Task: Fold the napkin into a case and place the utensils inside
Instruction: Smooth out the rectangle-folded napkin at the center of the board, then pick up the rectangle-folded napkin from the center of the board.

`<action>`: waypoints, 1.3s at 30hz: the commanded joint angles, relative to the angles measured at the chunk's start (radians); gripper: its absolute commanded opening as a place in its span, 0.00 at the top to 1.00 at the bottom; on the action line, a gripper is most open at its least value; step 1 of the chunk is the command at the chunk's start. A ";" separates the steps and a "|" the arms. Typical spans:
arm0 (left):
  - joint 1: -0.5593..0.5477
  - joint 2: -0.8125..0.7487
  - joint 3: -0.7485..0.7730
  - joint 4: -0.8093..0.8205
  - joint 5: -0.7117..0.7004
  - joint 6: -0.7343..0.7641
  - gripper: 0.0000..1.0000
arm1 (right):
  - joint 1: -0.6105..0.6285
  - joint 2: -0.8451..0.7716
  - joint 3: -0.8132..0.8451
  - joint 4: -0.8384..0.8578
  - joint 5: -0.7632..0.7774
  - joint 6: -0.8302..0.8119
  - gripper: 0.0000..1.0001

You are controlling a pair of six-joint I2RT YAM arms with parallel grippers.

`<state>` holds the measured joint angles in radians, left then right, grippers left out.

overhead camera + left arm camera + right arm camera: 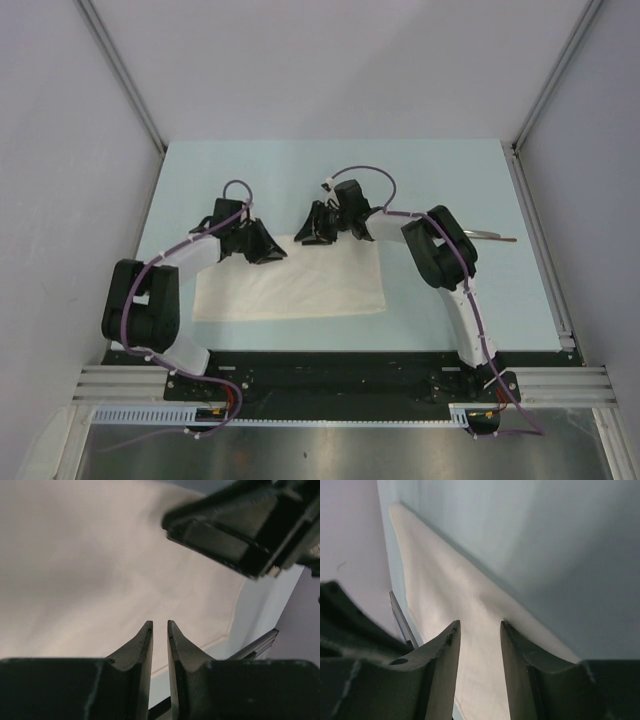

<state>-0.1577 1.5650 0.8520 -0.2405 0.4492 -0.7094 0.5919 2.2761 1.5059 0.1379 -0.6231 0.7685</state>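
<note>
Poised at napkin (300, 285) 12 o'clock edge, likely setting fold: left claw (160, 625) barely parted, right claw (479, 625) half-open, both empty.

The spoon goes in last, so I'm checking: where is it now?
In the top view the spoon lies on the table's right side, beyond the napkin's right edge, partly hidden behind the right arm.

left arm folded at the elbow and reaching inward, left hand (262, 243) tipped downward with jaws a narrow slit apart, right arm arched in from the right, right hand (313, 228) angled down, jaws parted wider, nothing gripped, the two hands near each other
</note>
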 commanded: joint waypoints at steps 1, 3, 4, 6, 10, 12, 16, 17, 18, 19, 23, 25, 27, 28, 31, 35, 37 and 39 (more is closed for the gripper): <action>-0.110 -0.146 -0.037 0.054 -0.019 0.023 0.78 | -0.012 0.083 0.069 0.071 -0.018 0.054 0.58; -0.147 -0.169 -0.060 0.023 -0.095 0.042 0.78 | -0.023 0.109 0.109 0.036 -0.014 0.042 0.58; -0.178 -0.192 -0.077 0.027 -0.102 0.048 0.78 | -0.029 0.109 0.117 0.026 -0.015 0.038 0.58; -0.201 -0.207 -0.126 0.032 -0.115 0.044 0.78 | -0.044 0.080 0.116 0.013 -0.018 0.037 0.57; -0.220 -0.276 -0.162 -0.009 -0.145 0.062 0.78 | -0.061 -0.025 0.135 -0.172 -0.001 -0.065 0.47; -0.218 -0.321 -0.137 -0.040 -0.194 0.086 0.77 | -0.064 -0.116 0.139 -0.265 0.055 -0.121 0.43; -0.218 -0.379 -0.071 -0.126 -0.231 0.145 0.76 | -0.064 -0.291 0.084 -0.568 0.299 -0.259 0.19; -0.218 -0.393 -0.053 -0.138 -0.227 0.151 0.76 | -0.066 -0.317 0.073 -0.618 0.351 -0.293 0.17; -0.218 -0.420 -0.047 -0.140 -0.231 0.156 0.75 | -0.066 -0.364 0.059 -0.670 0.449 -0.305 0.16; -0.220 -0.431 -0.042 -0.140 -0.219 0.159 0.75 | -0.066 -0.384 0.047 -0.751 0.494 -0.314 0.14; -0.220 -0.465 -0.033 -0.125 -0.167 0.149 0.74 | -0.064 -0.487 -0.094 -0.825 0.663 -0.314 0.13; -0.220 -0.468 -0.037 -0.105 -0.146 0.142 0.73 | -0.064 -0.513 -0.147 -0.813 0.672 -0.308 0.13; -0.221 -0.468 -0.042 -0.100 -0.122 0.142 0.73 | -0.061 -0.518 -0.196 -0.807 0.684 -0.304 0.13; -0.221 -0.468 -0.045 -0.099 -0.118 0.143 0.73 | -0.054 -0.520 -0.213 -0.779 0.695 -0.305 0.14; -0.221 -0.470 -0.048 -0.102 -0.103 0.156 0.73 | -0.012 -0.520 -0.254 -0.738 0.764 -0.302 0.16; -0.221 -0.470 -0.039 -0.120 -0.109 0.179 0.73 | 0.029 -0.501 -0.282 -0.712 0.844 -0.282 0.18; -0.221 -0.471 -0.039 -0.121 -0.104 0.179 0.73 | 0.057 -0.474 -0.274 -0.718 0.867 -0.276 0.19; -0.221 -0.468 -0.041 -0.114 -0.095 0.177 0.73 | 0.072 -0.433 -0.266 -0.728 0.872 -0.261 0.20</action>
<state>-0.3771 1.1080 0.7895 -0.3634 0.3225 -0.5629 0.6319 1.7844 1.2190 -0.6090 0.1600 0.4786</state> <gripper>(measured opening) 0.269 0.815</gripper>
